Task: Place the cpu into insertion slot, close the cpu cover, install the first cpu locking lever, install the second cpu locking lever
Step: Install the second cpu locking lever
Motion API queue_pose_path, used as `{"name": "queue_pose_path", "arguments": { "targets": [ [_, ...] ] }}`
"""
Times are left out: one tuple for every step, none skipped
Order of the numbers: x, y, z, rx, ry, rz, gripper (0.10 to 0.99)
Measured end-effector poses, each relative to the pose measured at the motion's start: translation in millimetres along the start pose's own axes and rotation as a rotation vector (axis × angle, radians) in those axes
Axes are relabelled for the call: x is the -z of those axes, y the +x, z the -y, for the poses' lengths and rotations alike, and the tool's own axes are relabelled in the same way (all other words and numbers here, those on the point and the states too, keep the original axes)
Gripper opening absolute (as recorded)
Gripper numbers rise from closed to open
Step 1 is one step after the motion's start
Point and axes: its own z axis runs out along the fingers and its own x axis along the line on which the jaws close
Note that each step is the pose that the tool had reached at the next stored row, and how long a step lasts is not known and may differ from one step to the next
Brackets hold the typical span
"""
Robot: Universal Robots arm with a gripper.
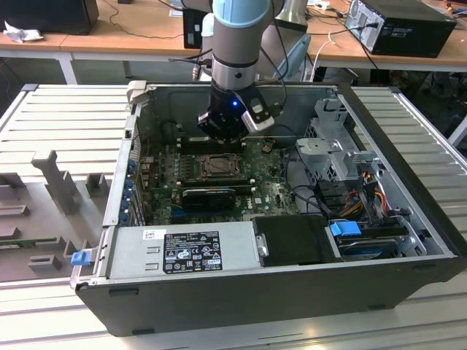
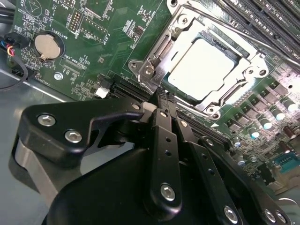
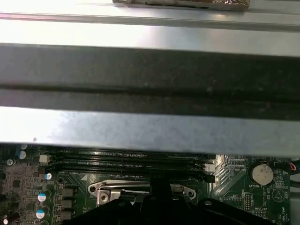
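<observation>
With the cpu seated in the slot and the cover closed over it, the gripper, fingers together and empty, sits at the socket's edge; lever status cannot be told.

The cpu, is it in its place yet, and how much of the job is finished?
The cpu already sits in the insertion slot, and the cpu cover lies closed around it. The gripper, fingers together and holding nothing, is at the socket's corner by a locking lever. Whether the levers are latched, I cannot tell.
</observation>
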Motion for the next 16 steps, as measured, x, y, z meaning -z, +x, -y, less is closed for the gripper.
{"name": "queue_pose_path", "arguments": {
  "targets": [
    [0.1, 0.0, 0.4, 0.0, 0.0, 0.0, 0.106],
    [0.1, 0.0, 0.9, 0.0, 0.0, 0.0, 0.106],
    [0.2, 0.0, 1.5, 0.0, 0.0, -0.0001, 0.106],
    [0.2, 0.1, 1.8, 0.0, 0.0, -0.0001, 0.106],
    [0.2, 0.1, 2.1, 0.0, 0.0, 0.0, 0.106],
    [2.1, 0.1, 2.1, 0.0, 0.0, -0.0001, 0.106],
    [4.7, 0.1, 1.8, 0.0, 0.0, 0.0, 0.106],
    [9.2, 0.1, 1.4, -0.001, 0.0, 0.0001, 0.106],
    [12.3, 0.1, 1.1, -0.001, 0.0, 0.0, 0.106],
    [15.4, 0.1, 0.7, -0.001, 0.0, 0.0002, 0.106],
    [18.9, 0.1, 0.4, -0.001, 0.0, 0.0002, 0.106],
    [21.6, 0.1, 0.2, -0.002, 0.0, 0.0001, 0.106],
    [25.1, 0.1, -0.2, -0.002, 0.0, 0.0001, 0.106],
    [28.2, 0.1, -0.5, -0.002, 0.0, 0.0002, 0.106],
    [32.4, 0.1, -0.9, -0.002, 0.0, 0.0001, 0.106],
    [32.6, 0.1, -0.1, -0.001, 0.0, 0.0002, 0.106]
  ]
}}
